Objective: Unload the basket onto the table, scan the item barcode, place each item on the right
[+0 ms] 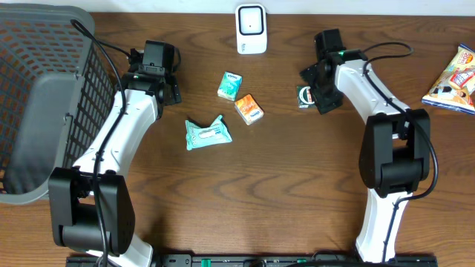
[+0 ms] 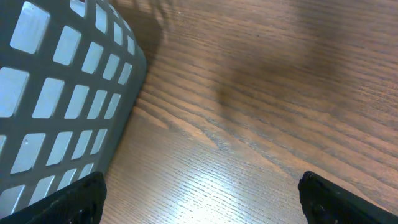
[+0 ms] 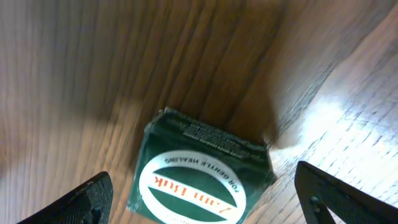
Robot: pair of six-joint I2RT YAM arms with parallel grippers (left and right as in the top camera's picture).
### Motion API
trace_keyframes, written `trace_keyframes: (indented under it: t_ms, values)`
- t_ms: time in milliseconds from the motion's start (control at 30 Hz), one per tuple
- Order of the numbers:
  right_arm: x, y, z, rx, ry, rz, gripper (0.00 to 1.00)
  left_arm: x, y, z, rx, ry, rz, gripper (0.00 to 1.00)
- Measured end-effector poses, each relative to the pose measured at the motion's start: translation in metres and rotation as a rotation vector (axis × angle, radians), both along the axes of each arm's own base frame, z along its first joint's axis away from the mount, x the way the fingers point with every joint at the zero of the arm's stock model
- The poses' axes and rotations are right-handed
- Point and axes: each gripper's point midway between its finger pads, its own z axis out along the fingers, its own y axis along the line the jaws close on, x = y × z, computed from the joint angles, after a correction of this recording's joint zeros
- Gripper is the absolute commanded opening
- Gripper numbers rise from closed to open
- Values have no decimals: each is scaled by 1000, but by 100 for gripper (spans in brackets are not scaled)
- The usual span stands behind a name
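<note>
Our right gripper (image 3: 202,194) straddles the green box (image 3: 202,165), fingers spread wide, not touching it; our left gripper (image 2: 200,194), far left of the box, also gapes wide.

green box (image 3: 199,168): cut by bottom edge | snack bag (image 1: 454,80): cut by right edge

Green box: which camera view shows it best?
The right wrist view: the green box lies close and central, its label readable. The overhead view shows the green box only small and partly covered. The left wrist view does not show it.
</note>
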Motion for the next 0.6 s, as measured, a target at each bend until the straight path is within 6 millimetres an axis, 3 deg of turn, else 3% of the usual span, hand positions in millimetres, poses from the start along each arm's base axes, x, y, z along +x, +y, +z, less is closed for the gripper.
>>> trace_keyframes:
  t_ms: [233, 467, 533, 600]
  values:
    - [-2, 4, -18, 15, 33, -28, 83, 0, 0, 0, 0, 0, 0, 98]
    - [-5, 10, -20, 44, 51, -19, 59, 0, 0, 0, 0, 0, 0, 98]
    - [-5, 10, -20, 44, 53, -7, 48, 0, 0, 0, 0, 0, 0, 98]
    - [-4, 12, -19, 47, 50, 17, 45, 0, 0, 0, 0, 0, 0, 98]
